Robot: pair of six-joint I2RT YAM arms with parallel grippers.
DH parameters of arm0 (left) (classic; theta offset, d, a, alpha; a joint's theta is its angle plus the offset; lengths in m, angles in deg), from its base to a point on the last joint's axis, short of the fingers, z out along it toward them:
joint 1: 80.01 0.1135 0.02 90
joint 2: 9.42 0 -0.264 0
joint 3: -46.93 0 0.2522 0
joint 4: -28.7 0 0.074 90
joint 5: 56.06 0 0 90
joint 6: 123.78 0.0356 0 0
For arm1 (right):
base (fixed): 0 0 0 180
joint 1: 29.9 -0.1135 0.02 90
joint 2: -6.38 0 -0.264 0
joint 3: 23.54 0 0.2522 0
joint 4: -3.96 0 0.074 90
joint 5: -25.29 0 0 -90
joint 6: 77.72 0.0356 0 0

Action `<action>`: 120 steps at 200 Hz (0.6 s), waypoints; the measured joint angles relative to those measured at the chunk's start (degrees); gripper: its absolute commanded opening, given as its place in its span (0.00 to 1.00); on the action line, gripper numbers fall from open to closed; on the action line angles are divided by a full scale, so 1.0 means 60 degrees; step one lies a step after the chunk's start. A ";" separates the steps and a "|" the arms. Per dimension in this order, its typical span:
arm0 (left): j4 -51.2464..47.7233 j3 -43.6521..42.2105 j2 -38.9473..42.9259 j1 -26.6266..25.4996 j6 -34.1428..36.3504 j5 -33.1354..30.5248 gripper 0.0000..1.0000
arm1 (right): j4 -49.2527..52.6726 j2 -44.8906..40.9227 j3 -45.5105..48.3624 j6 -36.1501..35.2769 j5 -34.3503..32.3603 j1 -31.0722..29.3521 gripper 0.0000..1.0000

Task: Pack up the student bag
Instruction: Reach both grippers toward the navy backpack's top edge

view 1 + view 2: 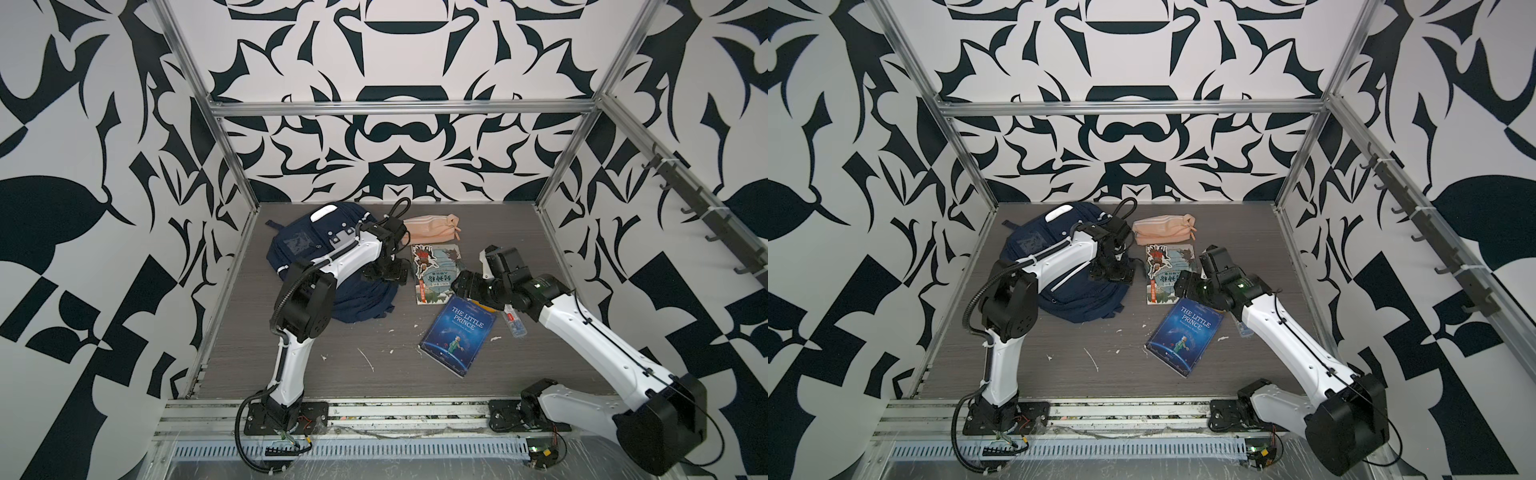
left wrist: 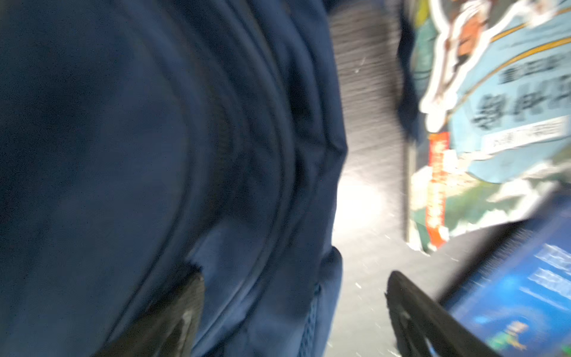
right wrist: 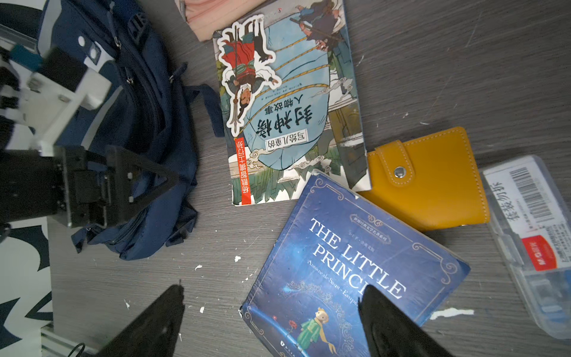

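Navy student bag point(image 1: 353, 307) lies slumped at the surface's point(image 1: 374, 374) far left corner, grey patch and white stripe showing; left pincer point(image 1: 384, 274) and right pincer point(image 3: 273, 288) both stand apart.

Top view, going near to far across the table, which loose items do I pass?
The Little Prince book → illustrated storybook → peach pencil pouch. The student bag spans that depth, so it is omitted.
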 measured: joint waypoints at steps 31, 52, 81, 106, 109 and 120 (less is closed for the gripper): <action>0.0361 -0.0495 0.0025 0.0018 0.0189 -0.0051 0.67 | -0.0131 0.0342 -0.0233 0.0306 -0.0240 -0.0040 0.92; 0.0707 -0.0940 0.0262 0.0062 0.0131 -0.0087 0.49 | -0.0302 0.0616 -0.0390 0.0350 -0.0284 -0.0058 0.92; 0.1075 -0.1559 0.0670 0.0080 -0.0004 -0.0026 0.25 | -0.0503 0.1067 -0.0670 0.0335 -0.0280 -0.0076 0.91; 0.1330 -0.2197 0.1151 0.0069 -0.0098 0.0197 0.10 | -0.0718 0.1468 -0.0882 0.0284 -0.0204 -0.0095 0.90; 0.1395 -0.2317 0.1246 0.0069 -0.0018 0.0255 0.09 | -0.0754 0.1519 -0.0903 0.0280 -0.0178 -0.0095 0.90; 0.1636 -0.2787 0.1639 0.0062 -0.0138 0.0419 0.04 | -0.0874 0.1672 -0.0951 0.0255 -0.0062 -0.0102 0.91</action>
